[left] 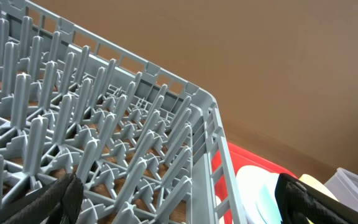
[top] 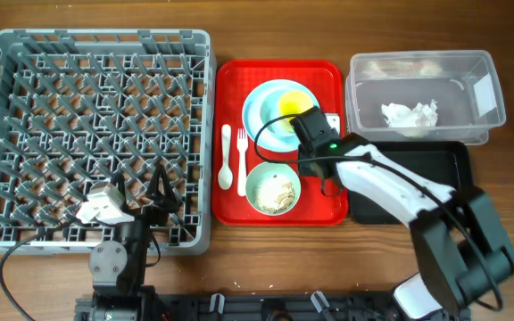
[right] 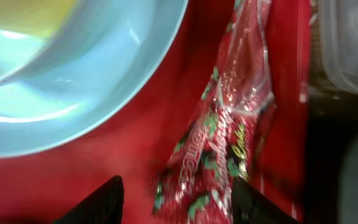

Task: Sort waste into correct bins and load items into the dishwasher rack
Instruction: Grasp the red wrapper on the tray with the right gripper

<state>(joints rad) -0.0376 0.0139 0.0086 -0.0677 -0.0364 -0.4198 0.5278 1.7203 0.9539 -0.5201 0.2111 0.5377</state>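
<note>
One crinkled red wrapper point(right: 229, 143) beside a smooth round plate point(right: 104, 81)

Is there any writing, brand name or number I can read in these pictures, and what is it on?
Red wrapper: white and green lettering, too blurred to read.
White label on the clear tub: too small to tell whether anything is written on it.
No other legible text in any view.

The right pincer point(top: 316, 130) hangs over the red tray point(top: 234, 89) beside the plate point(top: 259, 109).
</note>
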